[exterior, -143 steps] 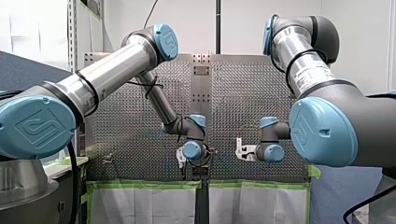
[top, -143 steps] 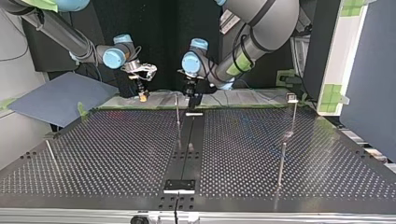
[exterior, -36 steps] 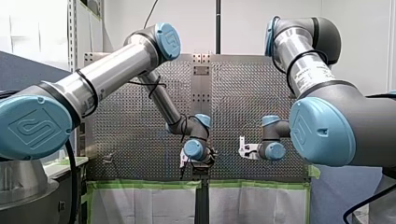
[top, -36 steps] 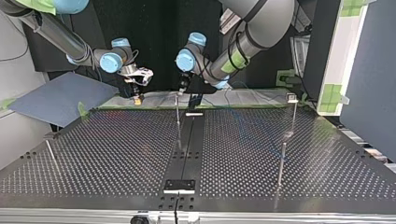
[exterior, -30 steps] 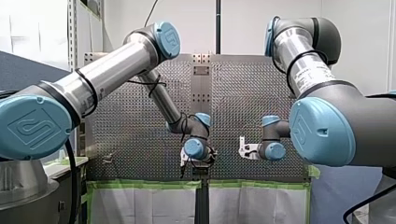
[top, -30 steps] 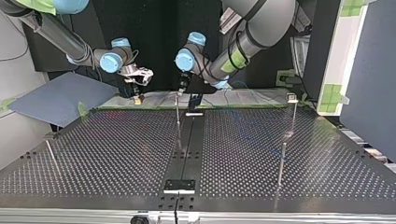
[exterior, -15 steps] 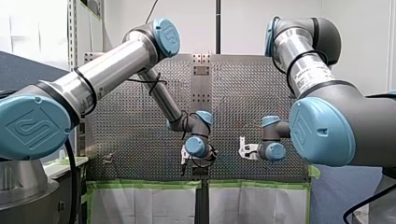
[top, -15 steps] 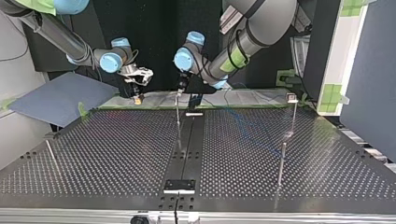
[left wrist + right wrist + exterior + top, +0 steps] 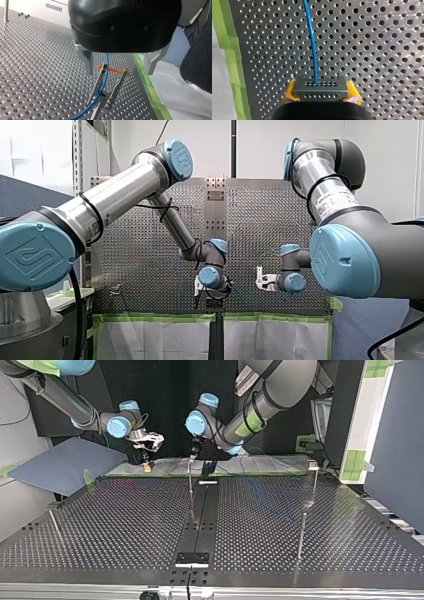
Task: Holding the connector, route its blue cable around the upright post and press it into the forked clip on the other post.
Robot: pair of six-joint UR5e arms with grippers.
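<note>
1. Works over a big holey surface (image 9: 125,520).
2. Holds my left claw (image 9: 119,72) wide open, one finger on each side of the forked clip (image 9: 118,86).
3. Grips the grey connector (image 9: 320,86) tight in my right claw (image 9: 321,93).
4. Has the blue cable (image 9: 311,40) running from the connector and through the fork.

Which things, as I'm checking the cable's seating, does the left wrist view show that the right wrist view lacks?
Only the left wrist view: the forked clip, an orange pin across its prongs, with my left pincer open astride it. Only the right wrist view: the connector clamped between the yellow pads of my right pincer. Both: the blue cable, the perforated table and green tape.
</note>
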